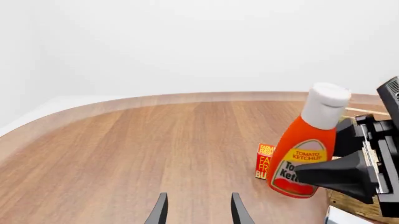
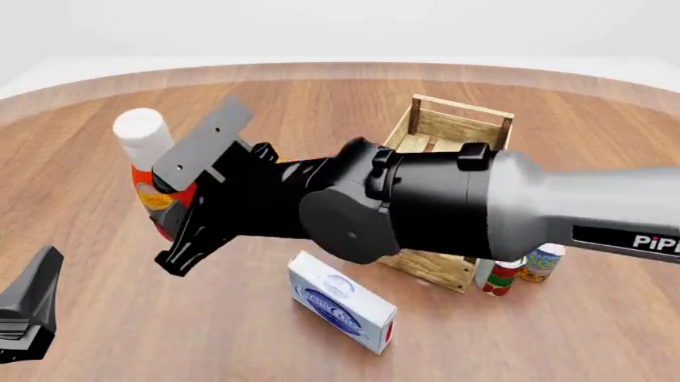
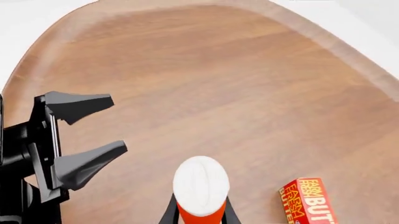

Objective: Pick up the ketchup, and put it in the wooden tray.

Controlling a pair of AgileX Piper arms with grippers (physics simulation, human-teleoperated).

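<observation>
Ketchup (image 2: 149, 163) left of wooden tray (image 2: 451, 127)

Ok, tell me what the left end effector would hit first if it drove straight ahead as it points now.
Probably nothing: ahead of the left end effector lies only bare table. The ketchup and the right end effector gripping it sit off to one side, though depth is uncertain.

Ketchup (image 1: 305, 154): glossy orange-red plastic, matt white cap. Table (image 1: 156, 144): smooth wood grain. Right gripper (image 2: 183, 227): matt black. Wooden tray (image 2: 451, 131): rough light wood.

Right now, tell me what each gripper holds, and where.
The right gripper clamps the ketchup bottle on its labelled body, below the cap. The left gripper holds nothing.
</observation>
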